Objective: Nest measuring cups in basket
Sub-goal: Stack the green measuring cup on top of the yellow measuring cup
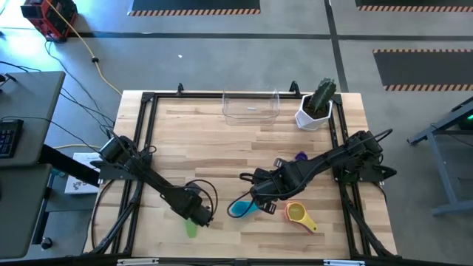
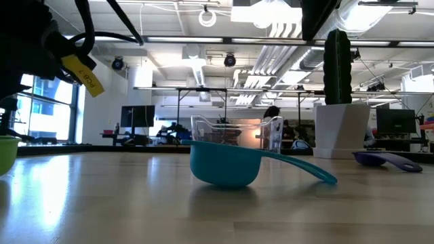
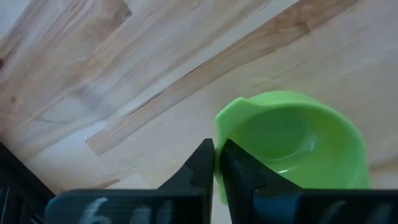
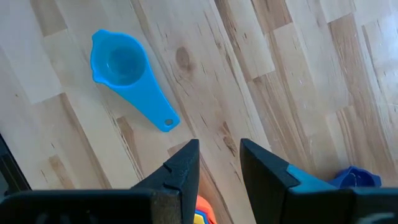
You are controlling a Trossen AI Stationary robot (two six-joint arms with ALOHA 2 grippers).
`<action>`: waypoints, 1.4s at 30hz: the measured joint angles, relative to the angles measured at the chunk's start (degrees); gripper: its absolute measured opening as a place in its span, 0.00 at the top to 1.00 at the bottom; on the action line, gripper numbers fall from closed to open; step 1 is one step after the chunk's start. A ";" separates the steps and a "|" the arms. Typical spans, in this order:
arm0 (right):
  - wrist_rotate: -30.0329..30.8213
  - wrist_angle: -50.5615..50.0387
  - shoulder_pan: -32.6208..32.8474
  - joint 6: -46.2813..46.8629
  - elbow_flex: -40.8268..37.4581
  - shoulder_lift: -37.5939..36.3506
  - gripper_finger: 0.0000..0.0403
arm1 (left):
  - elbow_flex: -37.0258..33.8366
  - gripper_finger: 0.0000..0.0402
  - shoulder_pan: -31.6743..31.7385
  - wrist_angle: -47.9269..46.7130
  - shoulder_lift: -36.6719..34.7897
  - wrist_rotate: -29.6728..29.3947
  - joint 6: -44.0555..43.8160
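No text can be read with certainty. In the low view a yellow tag hanging from the cables at the left bears small dark print, too small to make out. Any other lettering is too faint or small to read.

1. A lime-green cup lies on a pale, wood-grained surface.
2. A teal cup and a purple cup sit apart.
3. A yellow cup rests in an orange one.
4. A green cactus stands in a white pot.
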 joint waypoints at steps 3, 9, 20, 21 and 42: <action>0.02 0.00 -0.01 -1.23 0.00 0.00 0.73 | 0.06 0.98 0.91 0.07 -0.09 0.25 1.34; 1.41 -0.13 -0.22 -2.53 0.00 0.00 0.73 | 0.13 0.99 3.85 1.14 -0.80 0.01 4.84; 1.71 -1.13 -3.40 -7.44 0.00 0.00 0.73 | 3.63 1.00 11.68 1.51 -1.60 -1.85 17.36; 1.72 -1.14 -3.67 -8.11 0.00 0.00 0.73 | 3.74 1.00 12.56 1.51 -1.60 -1.85 18.90; 9.47 -10.64 -8.48 4.91 -0.04 -10.44 0.73 | 4.41 0.99 36.86 16.49 -1.71 -0.99 45.37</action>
